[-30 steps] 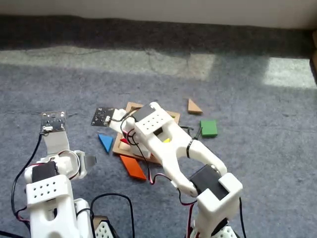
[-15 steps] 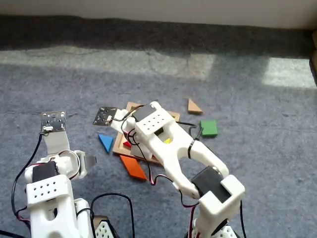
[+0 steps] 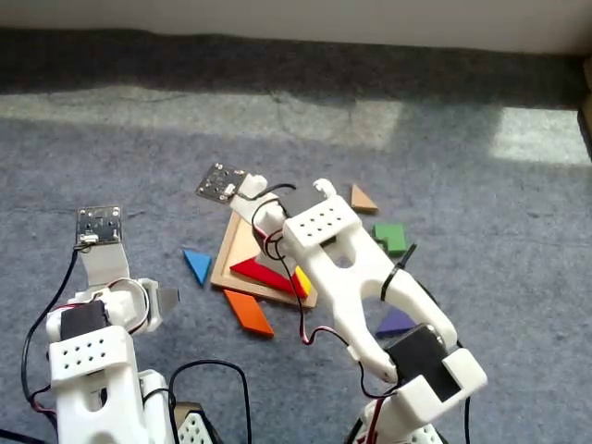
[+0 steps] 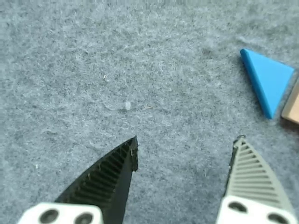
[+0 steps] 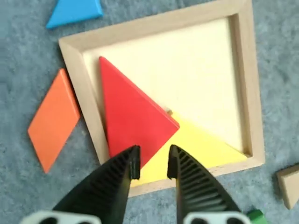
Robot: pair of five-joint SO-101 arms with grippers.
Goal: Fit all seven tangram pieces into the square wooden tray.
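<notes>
The square wooden tray [image 5: 159,23] lies on the carpet with a red triangle [image 5: 131,121] and a yellow triangle [image 5: 201,147] inside it, the red one overlapping the yellow one. My right gripper [image 5: 153,156] hovers above them, narrowly open with nothing between its fingers. Around the tray [image 3: 231,254] lie an orange parallelogram [image 3: 248,313], a blue triangle [image 3: 197,265], a tan triangle [image 3: 363,199], a green square [image 3: 390,239] and a purple triangle [image 3: 396,323]. My left gripper [image 4: 187,140] is open over bare carpet, short of the blue triangle [image 4: 268,79].
The grey carpet stretches well beyond the pieces on all sides. The right arm [image 3: 361,277] partly covers the tray's right side in the high view. A dark strip runs along the far edge by the wall.
The right arm has risen and drawn back to the right, uncovering the tray with the red and yellow triangles and the purple triangle. The left arm has not moved.
</notes>
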